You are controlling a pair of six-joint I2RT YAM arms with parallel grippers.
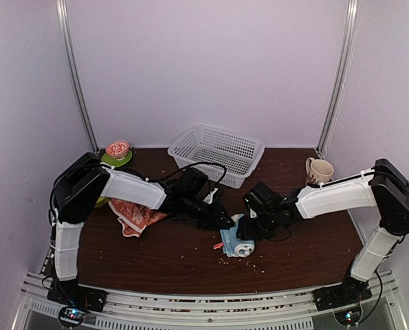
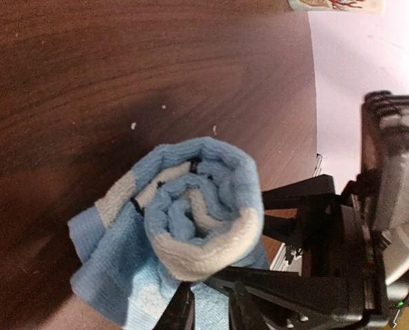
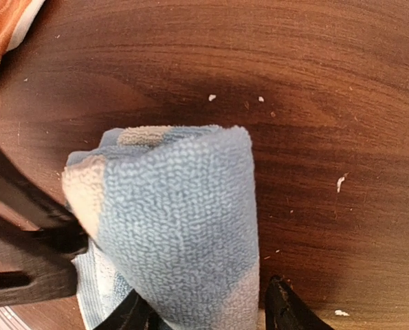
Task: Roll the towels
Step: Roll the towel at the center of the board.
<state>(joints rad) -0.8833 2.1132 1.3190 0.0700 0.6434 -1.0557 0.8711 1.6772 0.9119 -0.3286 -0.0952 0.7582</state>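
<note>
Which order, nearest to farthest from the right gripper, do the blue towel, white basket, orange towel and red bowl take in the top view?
1. blue towel, between the right gripper fingers.
2. white basket, behind, at the back.
3. orange towel, far left.
4. red bowl, back left corner.

A dark wooden table [image 1: 307,234], speckled with pale crumbs [image 3: 340,182], carries a white plastic basket [image 1: 216,152] at its rear edge. Left of the basket, a green plate [image 1: 116,162] holds a patterned bowl [image 1: 117,148]; right of the basket stands a cream mug [image 1: 319,170]. In front of the basket and to its left lies the crumpled orange-red towel [image 1: 137,215]. Directly in front of the basket, the light blue towel [image 1: 237,240] lies rolled.
</note>
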